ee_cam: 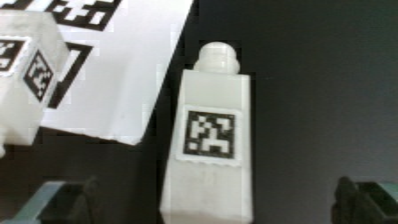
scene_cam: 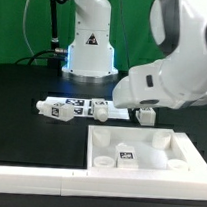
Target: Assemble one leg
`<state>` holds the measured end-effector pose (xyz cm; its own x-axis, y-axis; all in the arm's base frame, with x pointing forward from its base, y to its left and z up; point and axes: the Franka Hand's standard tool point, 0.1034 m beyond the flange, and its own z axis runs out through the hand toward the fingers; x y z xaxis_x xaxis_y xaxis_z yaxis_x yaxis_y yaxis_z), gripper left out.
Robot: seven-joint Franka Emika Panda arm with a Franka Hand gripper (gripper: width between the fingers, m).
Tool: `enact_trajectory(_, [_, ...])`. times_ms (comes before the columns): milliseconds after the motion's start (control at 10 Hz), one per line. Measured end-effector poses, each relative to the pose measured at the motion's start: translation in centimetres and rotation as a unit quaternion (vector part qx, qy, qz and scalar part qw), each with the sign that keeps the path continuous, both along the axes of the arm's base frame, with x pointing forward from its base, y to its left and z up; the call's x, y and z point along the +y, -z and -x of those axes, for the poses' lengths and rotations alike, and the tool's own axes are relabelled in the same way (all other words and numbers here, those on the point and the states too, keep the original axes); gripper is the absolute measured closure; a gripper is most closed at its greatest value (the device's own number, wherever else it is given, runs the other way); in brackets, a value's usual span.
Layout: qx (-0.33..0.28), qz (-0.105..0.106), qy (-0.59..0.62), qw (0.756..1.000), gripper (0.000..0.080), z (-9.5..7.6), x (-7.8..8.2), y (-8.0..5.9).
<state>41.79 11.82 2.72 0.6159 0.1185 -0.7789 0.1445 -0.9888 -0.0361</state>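
You have the pincer (ee_cam: 210, 205) spread wide, with its two dark fingers (ee_cam: 57, 203) standing clear of the leg (ee_cam: 214, 130) on either side. The leg sits on the black table (ee_cam: 320, 90) in the gap between them, its tag facing your wrist camera and its rounded peg end pointing away from the pincer. The marker board (ee_cam: 116, 60) lies just beside the leg, out past one finger.

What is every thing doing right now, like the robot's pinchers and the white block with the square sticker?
Small white plastic rectangular leg with a square tag: lying down, tag up, not gripped.
Two-finger gripper: open, one finger on either side of the leg.
Thin flat white marker board: lying flat beside the leg.
Wide white tray-like piece: lying flat.
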Motion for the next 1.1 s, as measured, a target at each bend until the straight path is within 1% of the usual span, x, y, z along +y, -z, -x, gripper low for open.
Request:
enact_trajectory(100, [0.002, 0.000, -0.003, 1.000, 0.0150, 0.6, 0.2, 0.7])
enact_trajectory(300, [0.011, 0.001, -0.004, 1.000, 0.0150, 1.4, 0.2, 1.5])
enact_trajectory(400, [0.012, 0.000, -0.005, 1.000, 0.0150, 1.4, 0.2, 1.6])
enact_trajectory(500, [0.012, 0.000, -0.005, 1.000, 0.0284, 1.4, 0.2, 1.6])
enact_trajectory(600, [0.012, 0.000, -0.005, 1.000, 0.0284, 1.4, 0.2, 1.6])
enact_trajectory(700, [0.012, 0.000, -0.005, 1.000, 0.0423, 1.4, 0.2, 1.6])
enact_trajectory(800, [0.012, 0.000, -0.005, 1.000, 0.0515, 1.4, 0.2, 1.6])
enact_trajectory(900, [0.014, 0.001, -0.014, 1.000, 0.0515, 1.2, 0.1, 1.2])
enact_trajectory(1000, [0.018, -0.004, -0.030, 0.999, 0.0515, 0.2, 0.1, -0.6])
enact_trajectory(1100, [0.018, -0.011, -0.035, 0.999, 0.0515, -1.7, 0.0, -3.0])
